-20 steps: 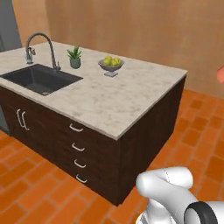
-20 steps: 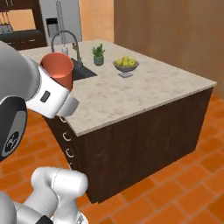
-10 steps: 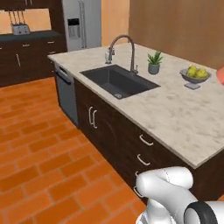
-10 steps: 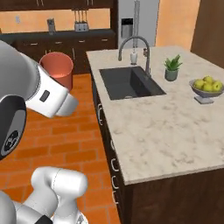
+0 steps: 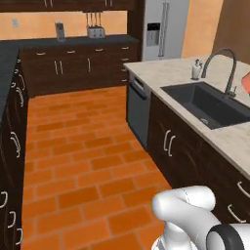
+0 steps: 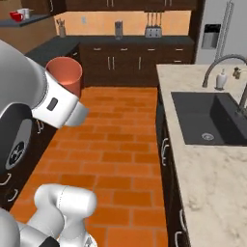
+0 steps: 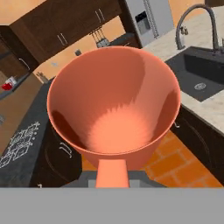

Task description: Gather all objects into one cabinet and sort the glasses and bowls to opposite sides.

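Mug (orange) clamped by its handle in shut gripper, carried high above floor; not yet shelved, red mug waiting, sorting undone.

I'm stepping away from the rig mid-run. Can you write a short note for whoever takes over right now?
Gripper: shut on the orange mug, carried upright and empty, out over the brick floor.
Other task things: a red mug and a white cup sit on a high shelf at far left.
Done: orange mug picked up.
Left: put it in the chosen cabinet, gather the rest, then sort glasses and bowl to opposite sides. Sink is to the right.
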Tool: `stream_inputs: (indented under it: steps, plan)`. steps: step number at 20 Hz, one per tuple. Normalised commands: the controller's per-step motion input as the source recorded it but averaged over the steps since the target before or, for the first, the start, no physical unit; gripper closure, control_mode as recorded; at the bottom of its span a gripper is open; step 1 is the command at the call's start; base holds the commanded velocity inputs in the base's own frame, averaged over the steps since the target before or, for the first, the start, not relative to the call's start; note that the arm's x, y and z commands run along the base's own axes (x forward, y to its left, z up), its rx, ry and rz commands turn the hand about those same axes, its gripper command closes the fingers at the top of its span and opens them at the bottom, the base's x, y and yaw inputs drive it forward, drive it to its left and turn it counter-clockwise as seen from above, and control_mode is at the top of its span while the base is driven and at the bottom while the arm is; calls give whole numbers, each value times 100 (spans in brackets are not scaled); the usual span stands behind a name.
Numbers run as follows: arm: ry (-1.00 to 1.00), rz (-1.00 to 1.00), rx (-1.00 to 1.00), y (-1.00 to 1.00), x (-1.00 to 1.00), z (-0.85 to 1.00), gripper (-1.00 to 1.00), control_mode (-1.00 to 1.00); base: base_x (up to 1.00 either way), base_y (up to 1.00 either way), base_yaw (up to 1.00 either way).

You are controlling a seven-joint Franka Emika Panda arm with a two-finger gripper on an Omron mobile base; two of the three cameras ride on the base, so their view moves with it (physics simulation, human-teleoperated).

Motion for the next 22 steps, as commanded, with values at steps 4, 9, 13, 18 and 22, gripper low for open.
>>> stream_inputs:
  steps: [4, 9, 13, 18, 22]
  plan:
    - [0, 0, 0, 0, 0, 0, 100, 100, 100, 55, 17]
    - [0, 0, 0, 0, 0, 0, 100, 100, 100, 62, 23]
    - [0, 0, 0, 0, 0, 0, 100, 100, 100, 21, 25]
    - [0, 0, 0, 0, 0, 0, 100, 100, 100, 1, 19]
    - [0, 0, 0, 0, 0, 0, 100, 100, 100, 0, 12]
